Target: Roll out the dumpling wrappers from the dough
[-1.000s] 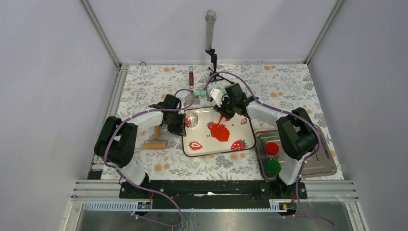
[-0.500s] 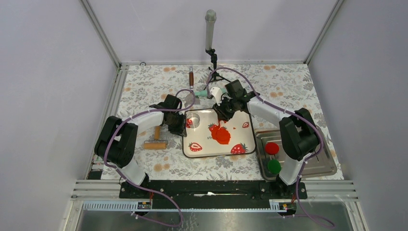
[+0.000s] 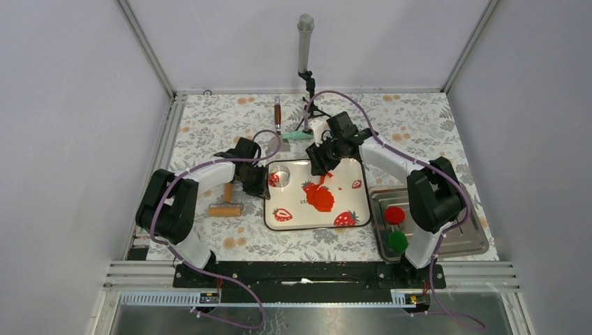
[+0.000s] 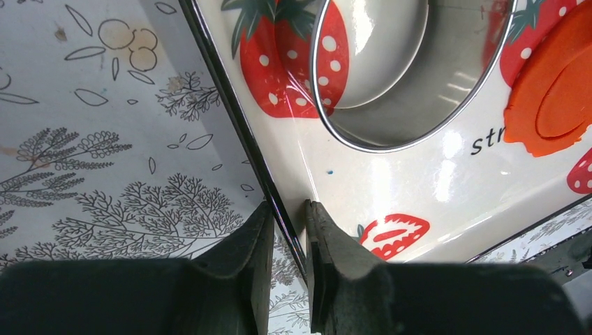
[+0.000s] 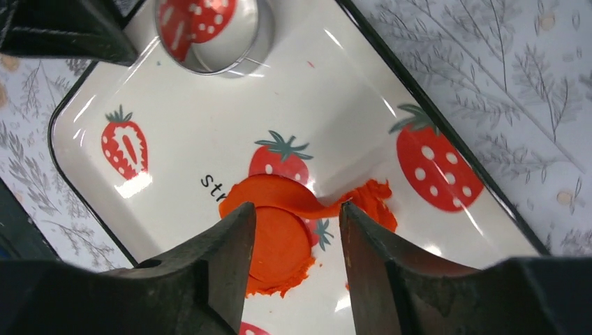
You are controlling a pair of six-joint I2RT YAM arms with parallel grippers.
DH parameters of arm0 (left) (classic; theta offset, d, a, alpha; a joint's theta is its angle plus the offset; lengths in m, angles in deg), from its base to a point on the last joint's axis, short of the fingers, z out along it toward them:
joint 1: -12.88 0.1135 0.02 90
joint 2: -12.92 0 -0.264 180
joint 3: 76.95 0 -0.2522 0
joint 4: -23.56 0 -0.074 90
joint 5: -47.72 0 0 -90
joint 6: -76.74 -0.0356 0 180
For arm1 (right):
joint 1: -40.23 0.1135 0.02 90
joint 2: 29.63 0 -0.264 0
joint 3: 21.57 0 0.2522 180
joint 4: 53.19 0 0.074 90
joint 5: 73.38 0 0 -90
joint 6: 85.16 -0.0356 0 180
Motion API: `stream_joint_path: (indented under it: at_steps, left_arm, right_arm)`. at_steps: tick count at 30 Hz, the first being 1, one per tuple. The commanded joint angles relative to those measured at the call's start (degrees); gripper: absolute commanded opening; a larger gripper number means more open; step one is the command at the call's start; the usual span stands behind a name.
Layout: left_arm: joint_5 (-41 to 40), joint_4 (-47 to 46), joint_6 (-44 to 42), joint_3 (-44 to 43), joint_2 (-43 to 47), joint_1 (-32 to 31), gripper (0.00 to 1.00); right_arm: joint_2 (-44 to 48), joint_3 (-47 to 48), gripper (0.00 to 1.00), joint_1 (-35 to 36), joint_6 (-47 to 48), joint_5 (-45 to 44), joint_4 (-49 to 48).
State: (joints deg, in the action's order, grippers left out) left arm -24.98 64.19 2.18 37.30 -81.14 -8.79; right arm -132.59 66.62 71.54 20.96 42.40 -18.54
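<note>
The dough [image 3: 322,196] [image 5: 370,199] lies as a flat, ragged orange-red sheet on the strawberry tray [image 3: 292,211] [image 5: 209,139]. A round dumpling wrapper [image 5: 279,244] is cut within it. One strip of dough [image 5: 314,202] lies twisted on the tray below my right finger [image 5: 370,258]. My right gripper [image 3: 322,165] [image 5: 298,209] hovers open above the sheet. The left gripper [image 3: 261,183] [image 4: 287,206] is shut on the tray's left rim [image 4: 279,209]. The metal ring cutter [image 3: 279,174] [image 4: 412,118] [image 5: 207,31] stands on the tray's far left corner.
A wooden rolling pin [image 3: 225,204] lies left of the tray. A steel tray [image 3: 447,236] on the right holds a crimson disc [image 3: 394,214] and a green disc [image 3: 397,241]. A brown-handled scraper [image 3: 277,115] and a teal-handled tool [image 3: 297,135] lie behind. A stand [image 3: 305,42] rises at the back.
My right gripper has opened and risen, leaving a strip of dough on the tray. The left gripper has stayed on the tray rim.
</note>
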Motion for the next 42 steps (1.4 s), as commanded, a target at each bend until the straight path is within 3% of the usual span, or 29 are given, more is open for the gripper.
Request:
stream_joint_path:
  at_steps: [1, 4, 8, 26, 31, 35, 42]
  left_arm:
    - [0.19, 0.67, -1.67, 1.01, 2.46, 0.31, 0.01]
    - [0.45, 0.46, -1.49, 0.93, 2.4, 0.31, 0.01]
    - [0.58, 0.46, -1.48, 0.83, 2.23, 0.31, 0.01]
    - [1.49, -0.65, -0.7, 1.78, 2.74, 0.34, 0.01]
    - [1.58, -0.76, -0.57, 1.55, 2.66, 0.36, 0.01]
    - [1.24, -0.77, -0.59, 1.51, 2.75, 0.34, 0.01]
    - [1.17, -1.07, 0.23, 1.71, 2.99, 0.41, 0.01]
  right_arm:
    - [2.35, 0.37, 0.6, -2.02, -14.17, -8.62, 2.9]
    - [3.13, -2.39, 0.75, -2.56, -22.12, -11.32, 3.76]
    - [2.4, -2.51, 0.83, -2.57, -27.49, -9.17, 3.7]
    - [-9.07, 3.34, 0.86, -1.95, -28.16, -10.25, 2.07]
    - [-10.67, 3.38, 0.73, -0.48, -26.39, -10.08, 1.7]
    - [-10.98, 3.37, 0.67, 1.4, -25.16, -14.32, 2.92]
    - [-9.53, 1.62, 0.48, 4.27, -21.73, -18.7, 5.09]
